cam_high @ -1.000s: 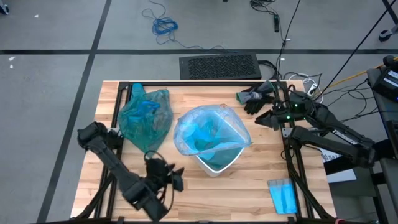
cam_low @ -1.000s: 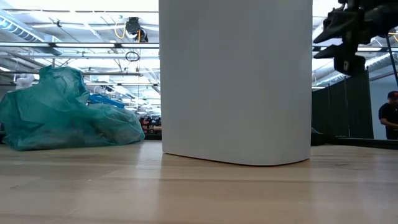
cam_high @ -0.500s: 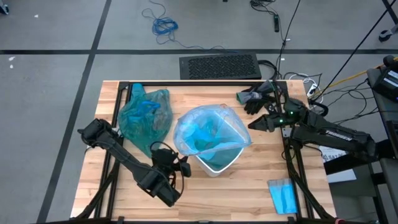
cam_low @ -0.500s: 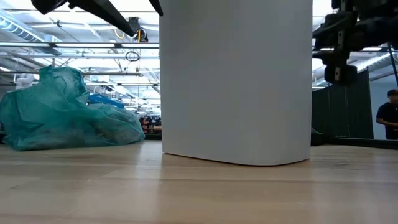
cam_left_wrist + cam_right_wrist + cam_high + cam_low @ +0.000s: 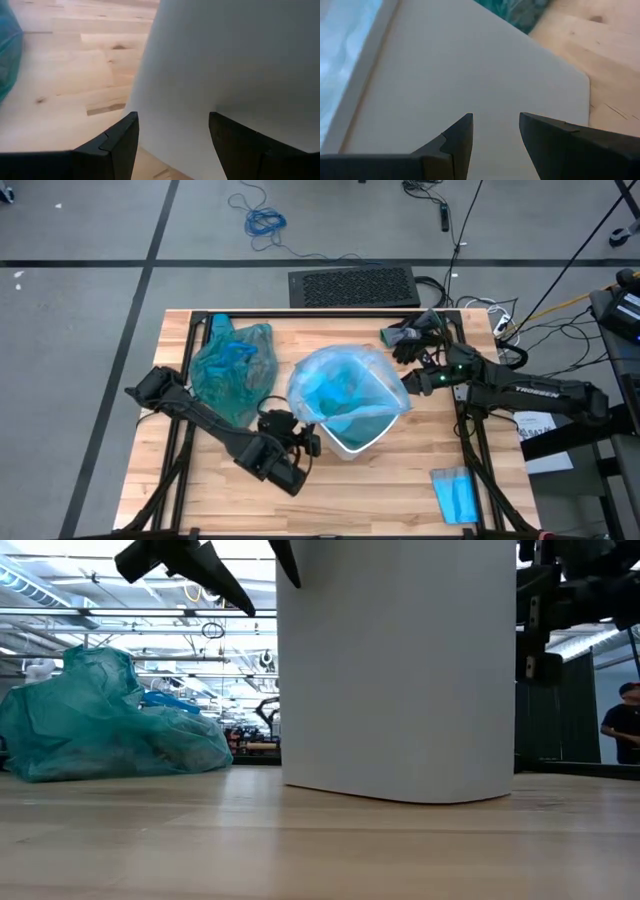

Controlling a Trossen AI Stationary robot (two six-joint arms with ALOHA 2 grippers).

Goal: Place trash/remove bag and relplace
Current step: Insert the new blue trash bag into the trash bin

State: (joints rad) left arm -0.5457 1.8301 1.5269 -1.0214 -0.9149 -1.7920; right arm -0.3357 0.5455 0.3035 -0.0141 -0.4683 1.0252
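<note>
Both arms close in on the white bin [image 5: 350,442]: left gripper [image 5: 312,442] spread wide at its eight o'clock, right gripper [image 5: 407,381] parted at two o'clock. Overhead shows the bag [image 5: 235,368] at ten o'clock on the counter [image 5: 400,480].

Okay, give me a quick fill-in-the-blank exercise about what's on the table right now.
1. The white bin is lined with pale ____ plastic.
2. The teal-green bag lies on the table on the ____ arm's side of the bin.
3. The left gripper and right gripper both have their fingers ____, facing the bin's wall.

Missing words: blue; left; open
</note>
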